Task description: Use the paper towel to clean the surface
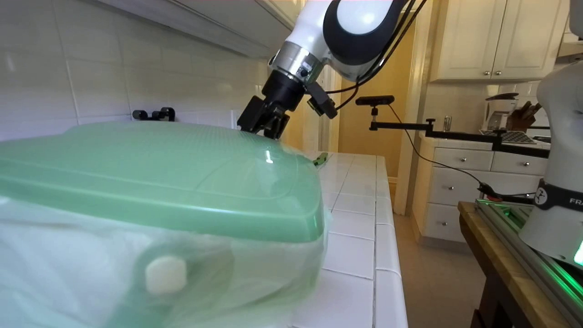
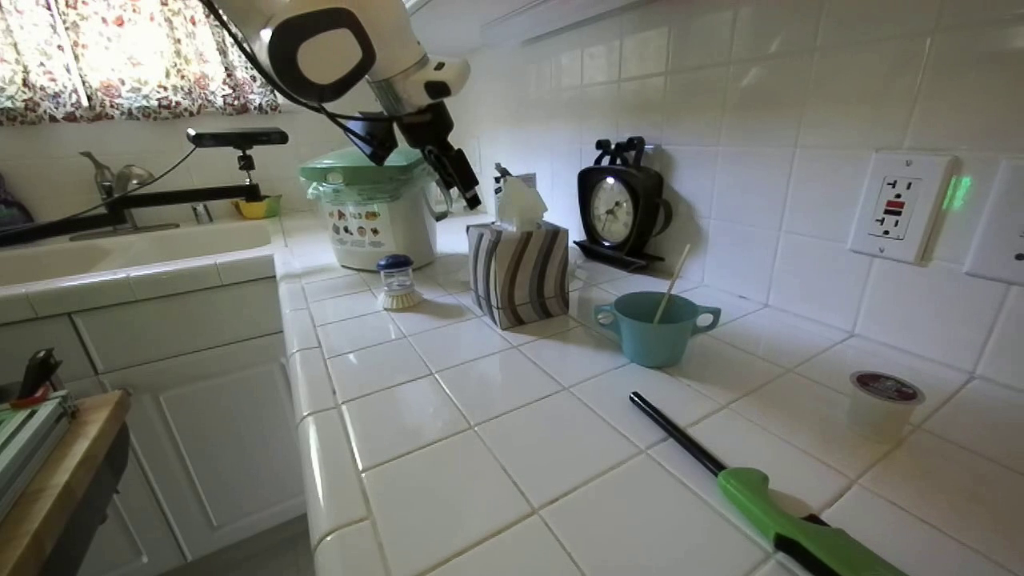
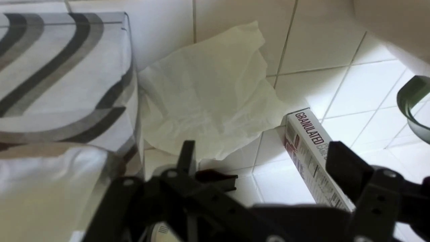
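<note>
a creased, off-white paper towel (image 3: 211, 90) lies spread on the tiled surface (image 3: 164, 30).

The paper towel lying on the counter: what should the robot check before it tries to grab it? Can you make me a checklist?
1. Fingers open: ok, they stand apart.
2. Fingers empty: ok, nothing is gripped.
3. Paper towel easy to see: ok, it lies spread out and wrinkled in the wrist view.
4. Fingers down at the towel: not ok, they hang above the counter in an exterior view.
5. Space around the towel: not ok, probably tight, as the striped tissue box and the box marked GRANULATED sit close.
6. Spot to wipe: cannot tell, no clear mess shows.
</note>
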### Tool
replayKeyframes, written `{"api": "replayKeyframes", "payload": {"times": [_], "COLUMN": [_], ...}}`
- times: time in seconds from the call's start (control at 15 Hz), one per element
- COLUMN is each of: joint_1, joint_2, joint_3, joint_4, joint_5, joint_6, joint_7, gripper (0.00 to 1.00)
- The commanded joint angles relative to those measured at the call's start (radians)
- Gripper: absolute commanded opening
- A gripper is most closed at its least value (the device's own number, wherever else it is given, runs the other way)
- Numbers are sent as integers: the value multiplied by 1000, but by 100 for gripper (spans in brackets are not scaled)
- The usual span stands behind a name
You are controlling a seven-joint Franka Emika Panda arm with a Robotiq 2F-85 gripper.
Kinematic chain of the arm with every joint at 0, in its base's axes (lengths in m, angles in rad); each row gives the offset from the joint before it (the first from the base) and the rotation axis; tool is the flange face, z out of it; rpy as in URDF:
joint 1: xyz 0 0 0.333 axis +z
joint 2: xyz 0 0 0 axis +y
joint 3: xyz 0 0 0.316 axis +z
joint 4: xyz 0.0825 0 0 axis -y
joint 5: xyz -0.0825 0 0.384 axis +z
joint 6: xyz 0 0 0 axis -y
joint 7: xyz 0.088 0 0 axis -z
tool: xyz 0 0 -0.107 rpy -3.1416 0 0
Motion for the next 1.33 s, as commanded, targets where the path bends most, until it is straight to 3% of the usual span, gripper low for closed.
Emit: {"api": "replayKeyframes", "payload": {"times": [0.0,0.27,0.73,1.27], "joint_1": [-23,-31,41,112], "joint_2": [94,194,279,341], "joint_3": [28,55,-44,-108], "joint_4": [96,157,221,287], "joint_5": [12,-64,-250,-372], "joint_6": [-8,13,15,5], "joint_7": [-64,-55,-9,-6], "gripper": [100,100,100,100]}}
